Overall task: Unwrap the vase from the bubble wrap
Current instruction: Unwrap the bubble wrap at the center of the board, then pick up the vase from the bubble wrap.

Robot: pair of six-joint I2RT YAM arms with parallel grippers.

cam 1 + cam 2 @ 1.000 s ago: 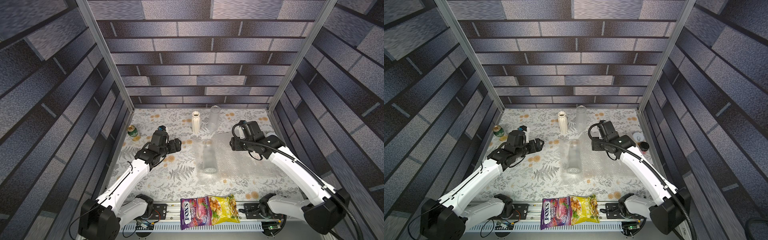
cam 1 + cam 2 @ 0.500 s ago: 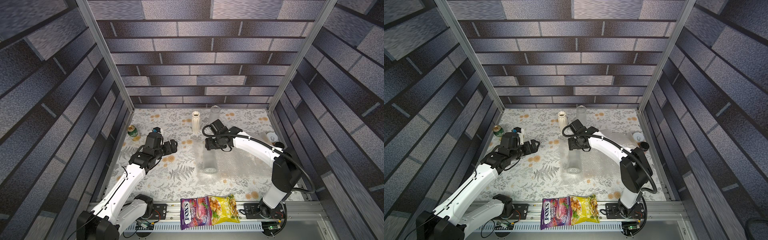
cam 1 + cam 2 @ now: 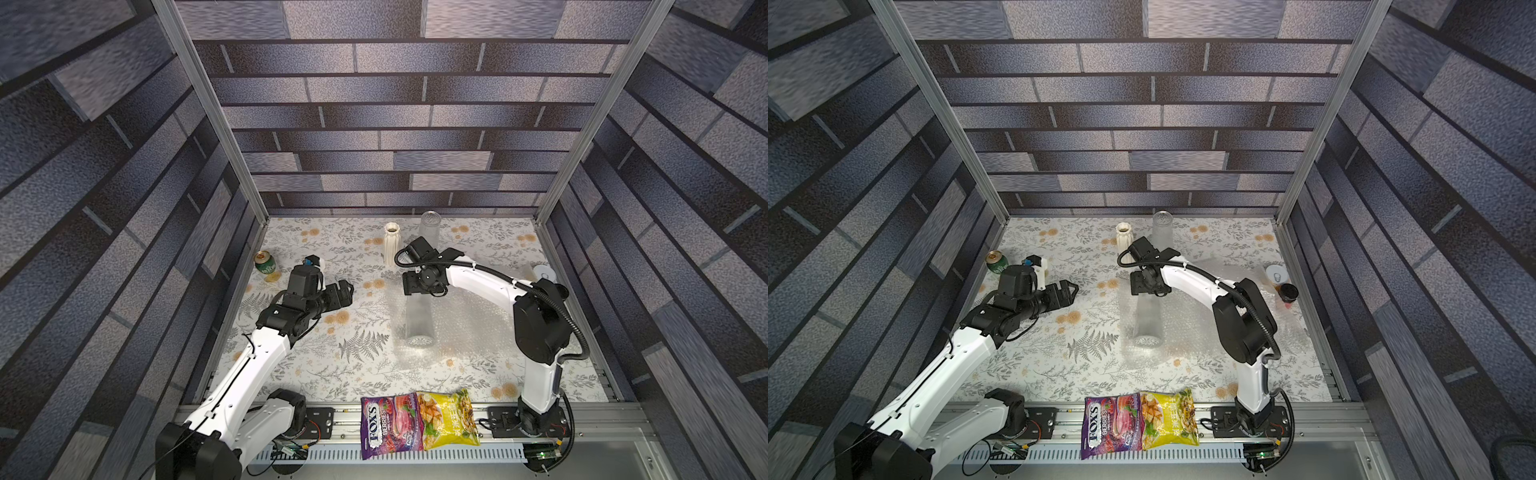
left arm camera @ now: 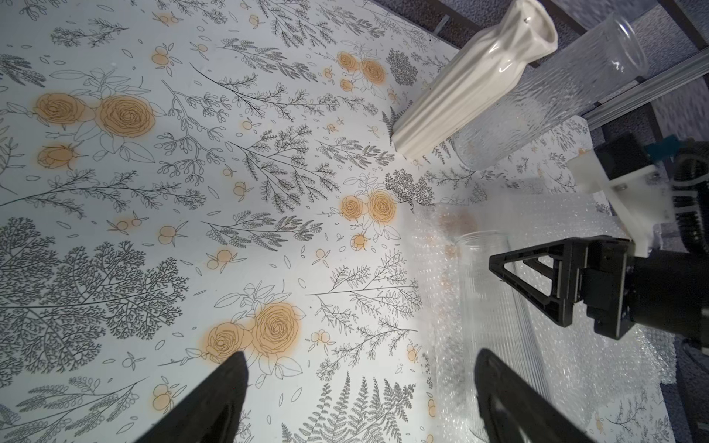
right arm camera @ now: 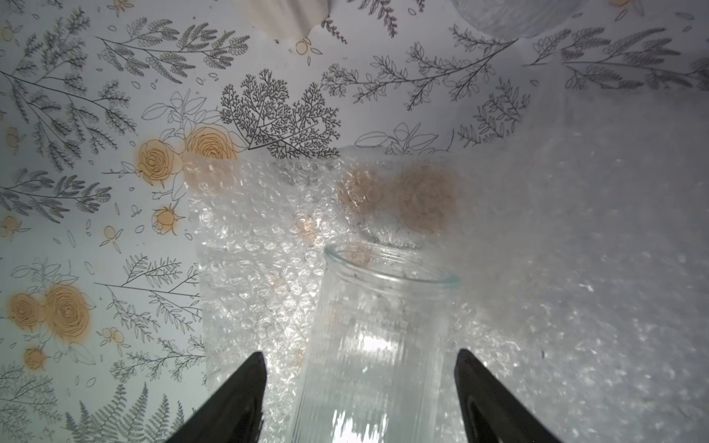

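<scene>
**Top views.** The ribbed glass vase (image 3: pixel 419 320) lies on its side near the middle of the tabletop (image 3: pixel 332 374), mouth toward the far edge and base toward the near edge. It rests on the bubble wrap (image 3: pixel 469 328), which is spread flat under it and out toward the right edge. I see no wrap over the glass, so I judge the wrapping not yet begun. My right hand (image 3: pixel 417 291) hangs over the mouth end. My left hand (image 3: pixel 347 289) hovers toward the left edge, well apart from the vase.

**Left wrist.** My left hand is open, with nothing between the jaws and bare tabletop below. A white ceramic vase (image 4: pixel 460 96) and a clear textured vase (image 4: pixel 556 96) stand near the far edge, just beyond my right hand.

**Right wrist.** My right hand is open, one jaw on each side of the vase below its mouth, with a gap on both sides.

**Risks.**
- If one jaw meets the round, ribbed glass first, the vase may roll.
- A grip this near the mouth leaves the long body free to pivot or slip.
- Closing low could pinch the wrap and drag the sheet along.
- A wrist swing toward the far edge could topple the standing vases.
</scene>
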